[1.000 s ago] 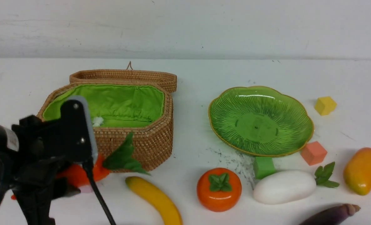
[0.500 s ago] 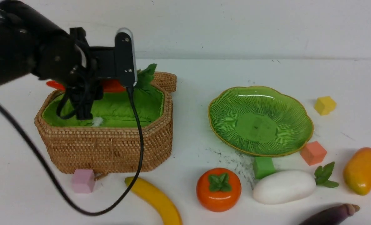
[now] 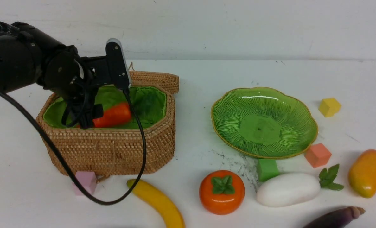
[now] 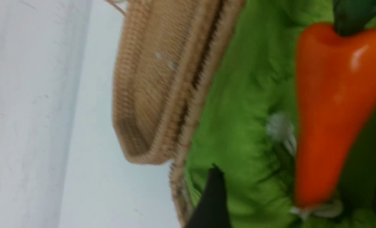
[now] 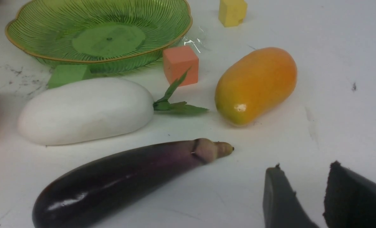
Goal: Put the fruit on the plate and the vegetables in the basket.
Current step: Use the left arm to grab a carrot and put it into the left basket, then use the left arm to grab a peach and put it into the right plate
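at upper left of the front view, the left black claw gapes wide over the tan wicker basket, the glossy red-orange pepper free inside, presumably just released. the right black claw is parted, gripping nothing, probably waiting.

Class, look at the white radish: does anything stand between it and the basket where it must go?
Yes. In the front view the persimmon and the banana lie on the table between the radish and the basket. The basket's front wall also stands in the way, so the radish would probably need lifting over.
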Robot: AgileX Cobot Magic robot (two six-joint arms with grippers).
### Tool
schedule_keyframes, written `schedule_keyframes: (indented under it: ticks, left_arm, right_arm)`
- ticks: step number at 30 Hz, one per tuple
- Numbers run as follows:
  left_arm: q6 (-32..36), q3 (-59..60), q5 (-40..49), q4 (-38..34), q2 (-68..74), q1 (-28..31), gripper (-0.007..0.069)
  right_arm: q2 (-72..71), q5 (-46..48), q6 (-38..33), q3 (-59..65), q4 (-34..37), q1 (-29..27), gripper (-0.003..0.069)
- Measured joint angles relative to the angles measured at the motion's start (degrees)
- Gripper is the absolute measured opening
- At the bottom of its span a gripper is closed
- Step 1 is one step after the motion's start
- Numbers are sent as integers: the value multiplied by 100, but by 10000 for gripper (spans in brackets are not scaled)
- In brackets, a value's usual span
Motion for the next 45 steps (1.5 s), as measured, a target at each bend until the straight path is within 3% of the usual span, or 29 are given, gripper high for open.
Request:
schedule_keyframes:
  ticks: [6,13,16,20,25,31,38,45]
  left_arm:
    - [-10,446,659,-1202,-904,0,639]
    - [-227,1154,1003,-3140,-2465,0,518]
    - [-714,1474,1290,-4237,-3131,0,443]
    - [-858,1798,1871,-4858,-3312,0,380]
    - [-891,2031,2570,-5083,-3297,0,304]
    - [-891,2031,2640,-5123,-3302,0,227]
    - [-926,2031,2564,-5011,-3302,0,222]
    - [-1831,2031,2561,-4917,-3302,-7,265]
  right_arm:
    - [0,0,0,0,0,0,242]
    - [0,0,0,0,0,0,242]
    - [0,0,0,0,0,0,242]
    - [0,0,0,0,0,0,242]
    - [0,0,0,0,0,0,242]
    - [0,0,0,0,0,0,242]
    - [0,0,0,0,0,0,242]
    - [0,0,0,0,0,0,242]
